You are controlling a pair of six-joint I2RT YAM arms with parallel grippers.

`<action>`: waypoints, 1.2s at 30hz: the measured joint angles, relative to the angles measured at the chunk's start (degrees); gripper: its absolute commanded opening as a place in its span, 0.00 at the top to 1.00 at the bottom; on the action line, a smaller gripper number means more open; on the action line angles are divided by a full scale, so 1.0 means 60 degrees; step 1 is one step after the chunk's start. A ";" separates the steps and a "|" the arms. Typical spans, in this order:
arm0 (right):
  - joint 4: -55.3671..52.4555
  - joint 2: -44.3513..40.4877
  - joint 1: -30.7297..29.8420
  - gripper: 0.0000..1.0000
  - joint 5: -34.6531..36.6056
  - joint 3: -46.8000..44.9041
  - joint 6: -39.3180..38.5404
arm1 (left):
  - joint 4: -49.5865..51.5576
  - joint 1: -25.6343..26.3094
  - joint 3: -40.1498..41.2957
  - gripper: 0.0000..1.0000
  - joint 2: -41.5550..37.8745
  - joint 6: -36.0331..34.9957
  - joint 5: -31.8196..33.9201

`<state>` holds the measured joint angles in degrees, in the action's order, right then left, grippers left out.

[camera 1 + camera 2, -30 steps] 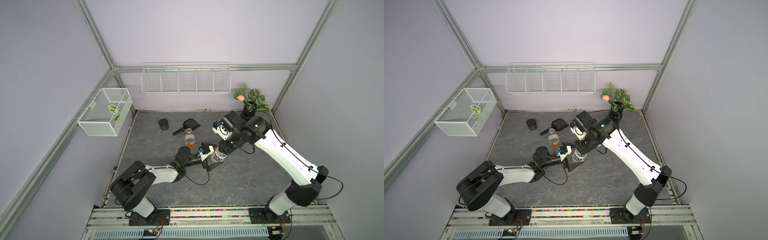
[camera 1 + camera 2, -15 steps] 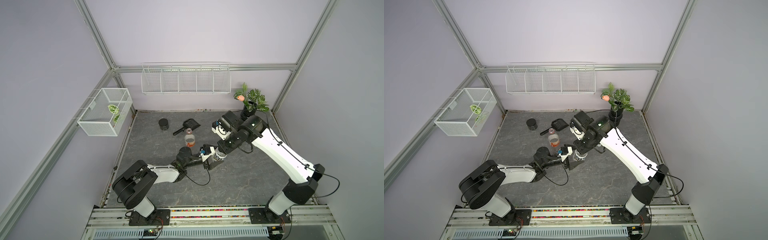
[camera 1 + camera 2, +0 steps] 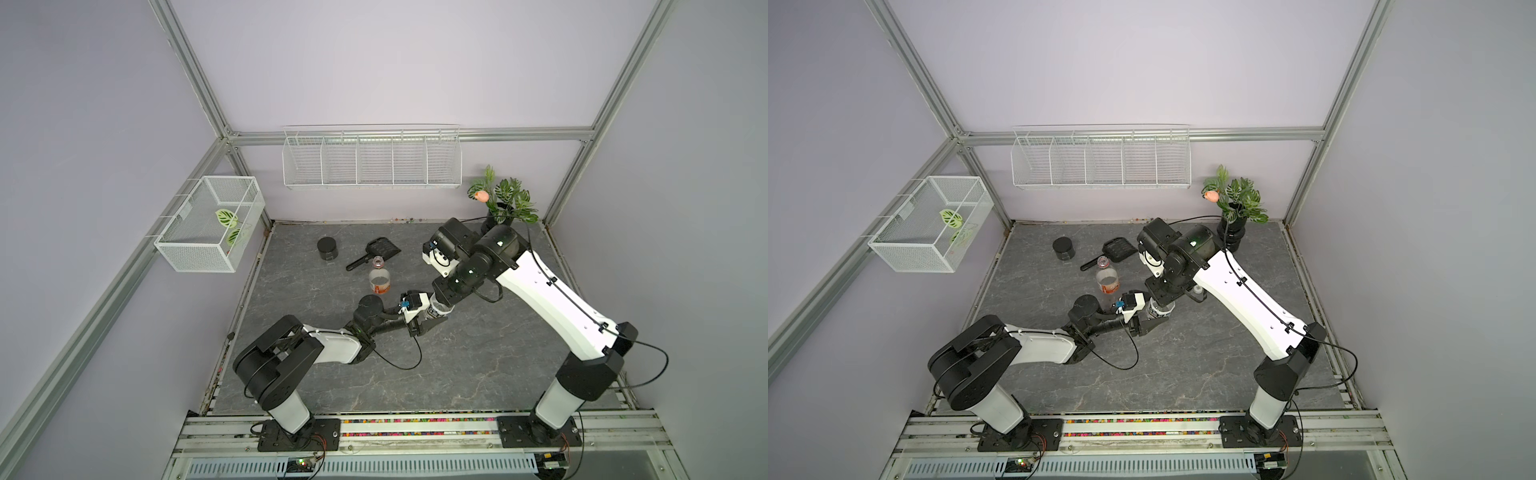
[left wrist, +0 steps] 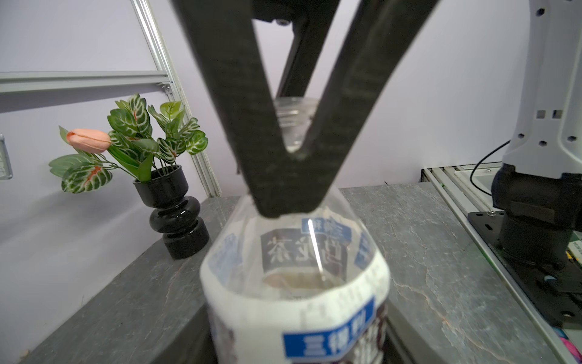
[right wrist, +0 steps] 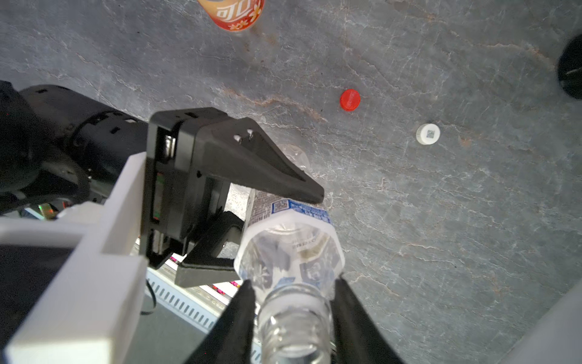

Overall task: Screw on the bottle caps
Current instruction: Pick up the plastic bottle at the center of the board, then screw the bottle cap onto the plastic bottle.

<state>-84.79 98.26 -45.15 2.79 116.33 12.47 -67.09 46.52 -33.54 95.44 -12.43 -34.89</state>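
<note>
Near mid-frame in a top view, the short, clear, white-labelled plastic bottle (image 3: 1160, 312) is held up in the air, uncapped. The left gripper (image 5: 277, 232) is clamping its labelled body, the sensible hold, though probably thin, light and crushable; the right gripper (image 5: 293, 280) is holding its fingers apart beside the neck.

Both top views high, looking down on whole table (image 3: 478, 374), wrist views close, sharing bottle (image 4: 296, 283)
</note>
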 measured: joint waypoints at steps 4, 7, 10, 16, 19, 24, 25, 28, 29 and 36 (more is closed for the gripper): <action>-0.0004 0.0000 0.0040 0.33 0.0160 0.0725 0.0098 | -0.0452 0.0000 0.0062 0.38 0.0419 0.0131 0.0113; 0.0138 -0.0186 0.0477 0.31 0.0171 0.0736 0.0138 | -0.0619 0.0000 0.0204 0.38 0.0550 0.0233 0.0200; 0.0750 -0.0739 0.1508 0.29 0.0291 -0.0244 0.0215 | -0.0863 0.0000 0.0280 0.38 0.0637 0.0364 0.0299; 0.2124 -0.1202 0.3311 0.29 0.0678 -0.3286 0.0481 | -0.1282 0.0000 0.0331 0.39 0.0922 0.0670 0.0393; 0.2612 -0.0528 0.3581 0.29 0.0885 -0.4065 0.0656 | -0.1373 0.0000 0.0331 0.39 0.1002 0.0754 0.0415; 0.3610 0.1096 0.3668 0.30 0.1086 -0.4189 0.0925 | -0.1566 0.0000 0.0331 0.39 0.1049 0.0914 0.0408; 0.3923 0.1381 0.3690 0.31 0.1086 -0.4240 0.1005 | -0.1610 0.0000 0.0331 0.39 0.1064 0.0962 0.0401; 0.4634 0.2044 0.3883 0.36 0.0987 -0.4342 0.1304 | -0.1741 0.0000 0.0328 0.40 0.1151 0.1093 0.0361; 0.4841 0.2291 0.4011 0.36 0.0947 -0.4320 0.1402 | -0.1763 0.0000 0.0331 0.39 0.1184 0.1129 0.0342; 0.5311 0.3840 0.4466 0.42 0.0809 -0.3610 0.1679 | -0.1854 0.0000 0.0324 0.41 0.1271 0.1337 0.0226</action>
<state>-52.93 121.30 -18.35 7.64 94.67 22.55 -78.22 46.52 -31.59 103.07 -4.40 -33.54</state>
